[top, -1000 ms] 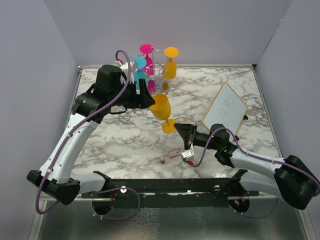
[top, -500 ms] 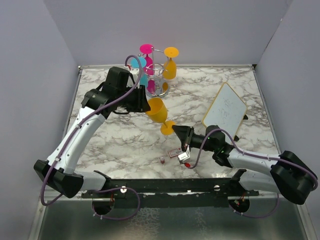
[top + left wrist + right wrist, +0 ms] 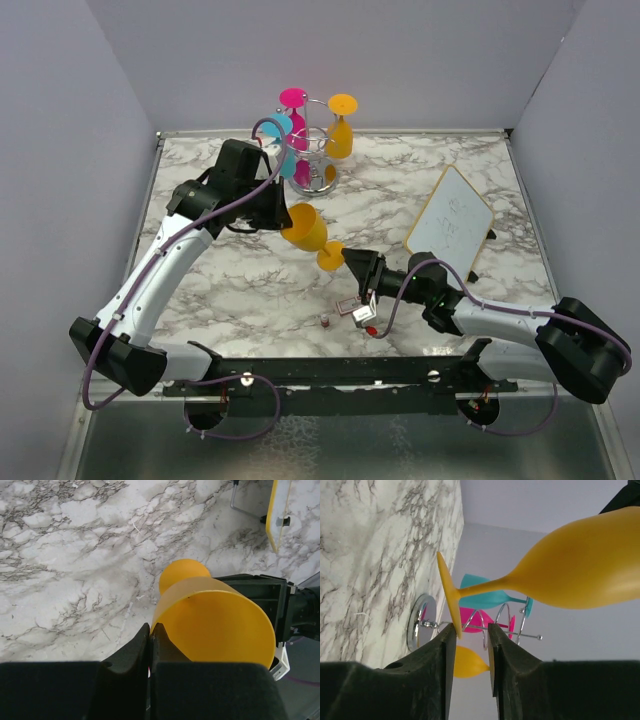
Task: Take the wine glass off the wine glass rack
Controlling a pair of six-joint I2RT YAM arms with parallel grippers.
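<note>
Top external: rack (image 3: 322, 180) on marble tabletop (image 3: 420, 190), lavender walls (image 3: 430, 60)

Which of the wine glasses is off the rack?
The orange wine glass pinched at its rim by the left tool; the other orange glass, the pink glass and the teal glass hang on the rack.

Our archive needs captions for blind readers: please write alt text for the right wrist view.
An orange wine glass is held sideways, its foot's rim between the open fingers of the right gripper. Behind, a chrome rack on the marble table holds other coloured glasses.
</note>
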